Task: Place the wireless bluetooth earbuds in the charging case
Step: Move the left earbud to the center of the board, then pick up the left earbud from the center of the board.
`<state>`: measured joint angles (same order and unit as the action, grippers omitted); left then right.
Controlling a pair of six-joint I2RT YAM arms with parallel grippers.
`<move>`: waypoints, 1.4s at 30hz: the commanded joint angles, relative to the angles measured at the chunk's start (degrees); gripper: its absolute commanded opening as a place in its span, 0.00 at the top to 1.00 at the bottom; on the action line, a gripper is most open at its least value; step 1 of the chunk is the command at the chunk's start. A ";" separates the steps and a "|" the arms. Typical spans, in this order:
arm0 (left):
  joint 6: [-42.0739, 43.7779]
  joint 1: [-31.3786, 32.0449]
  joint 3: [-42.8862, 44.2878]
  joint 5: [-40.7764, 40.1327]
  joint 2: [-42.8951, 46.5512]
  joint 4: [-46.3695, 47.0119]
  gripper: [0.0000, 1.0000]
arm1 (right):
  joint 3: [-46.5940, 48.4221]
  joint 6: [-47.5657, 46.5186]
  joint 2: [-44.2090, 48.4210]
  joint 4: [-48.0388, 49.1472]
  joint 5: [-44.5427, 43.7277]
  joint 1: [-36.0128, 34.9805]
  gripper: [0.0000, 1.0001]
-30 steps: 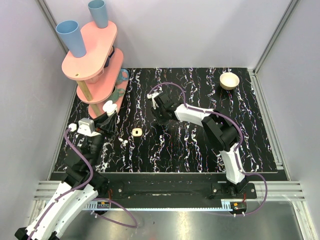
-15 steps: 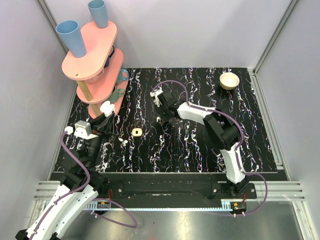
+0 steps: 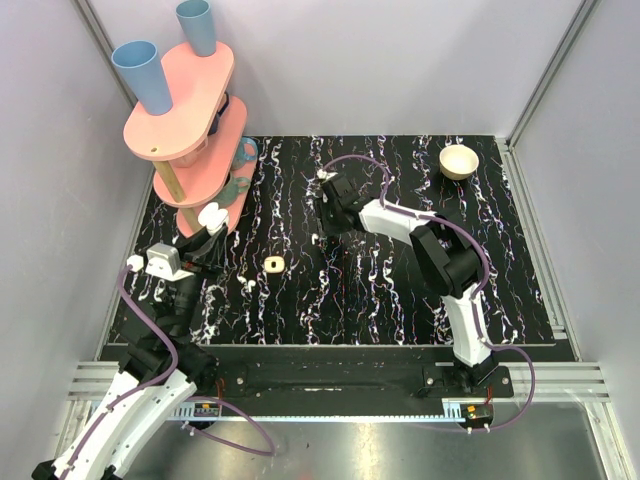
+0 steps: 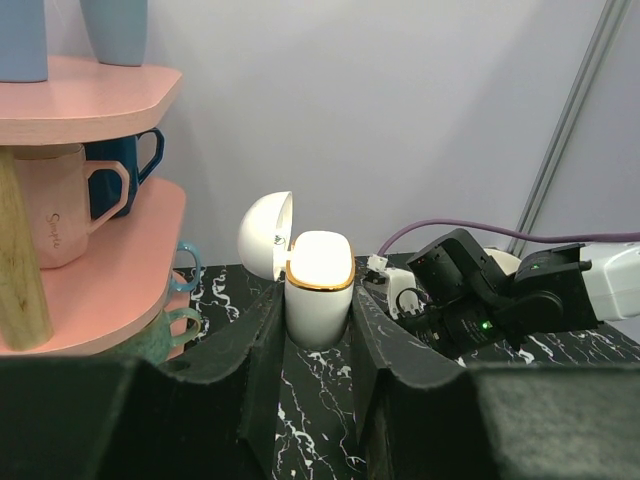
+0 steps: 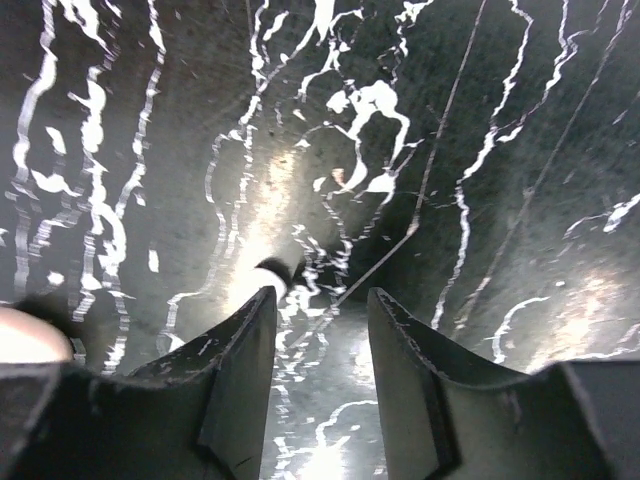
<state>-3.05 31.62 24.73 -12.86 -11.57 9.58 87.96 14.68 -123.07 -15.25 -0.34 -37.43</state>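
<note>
My left gripper (image 4: 318, 312) is shut on the white charging case (image 4: 319, 283), which stands upright between the fingers with its gold-rimmed lid (image 4: 264, 234) swung open; in the top view the case (image 3: 213, 215) sits close to the pink rack. My right gripper (image 5: 320, 300) is open above the table near its middle (image 3: 322, 226). One earbud (image 5: 262, 281), small and white with a dark tip, lies on the table just off the left fingertip, outside the jaws, and appears in the top view too (image 3: 315, 238). A second earbud (image 3: 249, 285) lies on the table further left.
A pink three-tier rack (image 3: 190, 110) with blue cups and mugs stands at the back left, right beside the left gripper. A cream rounded-square piece with a dark centre (image 3: 272, 263) lies between the arms. A cream bowl (image 3: 459, 160) sits at the back right.
The right gripper's jaws have widened and its wrist has drawn back and to the right; a small white earbud now lies on the table at its tip. The left gripper stays shut on the case.
</note>
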 commanded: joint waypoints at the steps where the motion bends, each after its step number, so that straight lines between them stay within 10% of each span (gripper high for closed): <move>1: -0.29 0.02 0.49 -0.50 -0.03 2.54 1.00 | 1.42 14.93 3.54 2.33 3.33 -0.63 0.50; 42: -0.29 0.02 0.49 -0.41 0.15 2.46 1.00 | 9.42 18.46 -4.37 -7.43 -10.83 -5.37 0.56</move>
<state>-3.07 31.62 24.73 -12.84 -11.62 9.56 94.41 33.47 -125.84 -22.11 -9.54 -42.06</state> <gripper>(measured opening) 0.324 0.446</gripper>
